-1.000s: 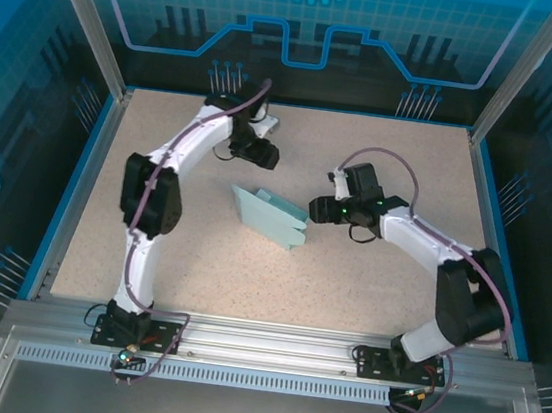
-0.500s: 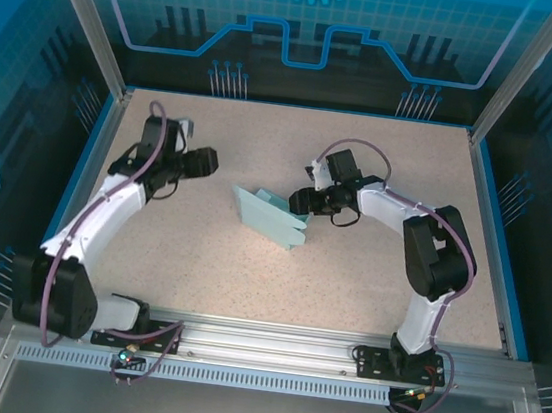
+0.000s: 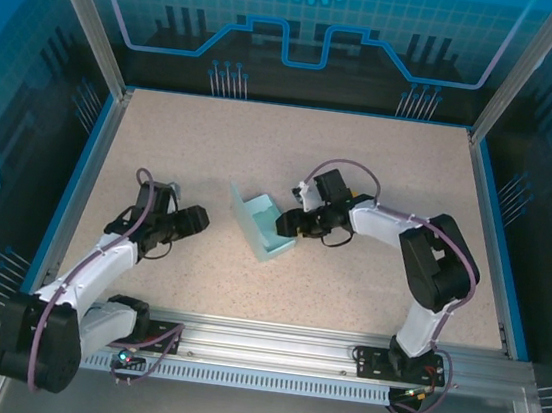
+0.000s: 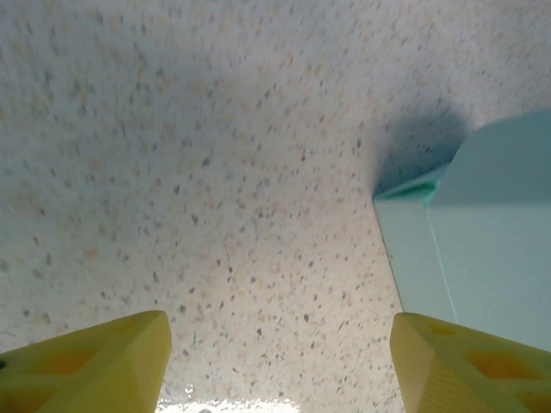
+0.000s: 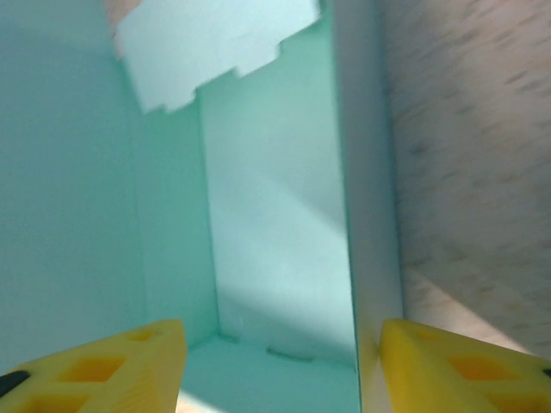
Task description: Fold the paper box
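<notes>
So the paper box is seen rotated clockwise on the table since half a second ago, with its open side turned to the right gripper. That gripper is now pressed right up against the box, where before it was held just off the box's far-right corner. From the right wrist view, the box interior is found straight ahead of the yellow fingers, and one thin wall is placed between them, close to the right-hand finger. The jaws are kept wide apart and nothing is clamped.

The left gripper has been swung a long way back toward the near-left side of the speckled table. It is still moving, low, pointed at the box from its left, a short gap away. In the left wrist view the box is seen ahead and to the right of the spread fingers, with bare tabletop between them, so it's open too.
</notes>
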Controlling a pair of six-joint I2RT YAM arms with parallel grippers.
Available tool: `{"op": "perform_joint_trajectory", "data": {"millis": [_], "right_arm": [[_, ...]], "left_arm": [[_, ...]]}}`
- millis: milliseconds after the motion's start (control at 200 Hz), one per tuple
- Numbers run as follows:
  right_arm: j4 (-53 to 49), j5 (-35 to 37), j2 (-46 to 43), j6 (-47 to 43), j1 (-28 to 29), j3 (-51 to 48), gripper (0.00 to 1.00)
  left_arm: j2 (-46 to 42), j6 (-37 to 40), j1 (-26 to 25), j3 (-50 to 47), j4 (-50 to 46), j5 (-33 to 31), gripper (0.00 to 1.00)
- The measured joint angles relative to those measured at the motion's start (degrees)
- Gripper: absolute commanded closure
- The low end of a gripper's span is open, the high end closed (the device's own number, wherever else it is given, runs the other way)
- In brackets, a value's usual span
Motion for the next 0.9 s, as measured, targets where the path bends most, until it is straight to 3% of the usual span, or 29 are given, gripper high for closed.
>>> {"op": "perform_joint_trajectory", "data": {"millis": [260, 545, 901], "right_arm": [[2.45, 1.49, -5.88, 2.25, 1.66, -3.91, 0.34], [2.27, 4.09, -8.66, 2.12, -3.54, -4.55, 0.33], [-1.2, 5.97, -10.64, -1.49, -10.51, -4.57, 0.35]], "left_arm": [[5.07, -3.23, -1.29, -2.34, 6.8, 5.31, 0.35], [20.33, -5.27, -6.64, 1.31, 14.12, 7.34, 0.38], [33.9, -5.99, -12.13, 13.03, 19.12, 7.8, 0.39]]}}
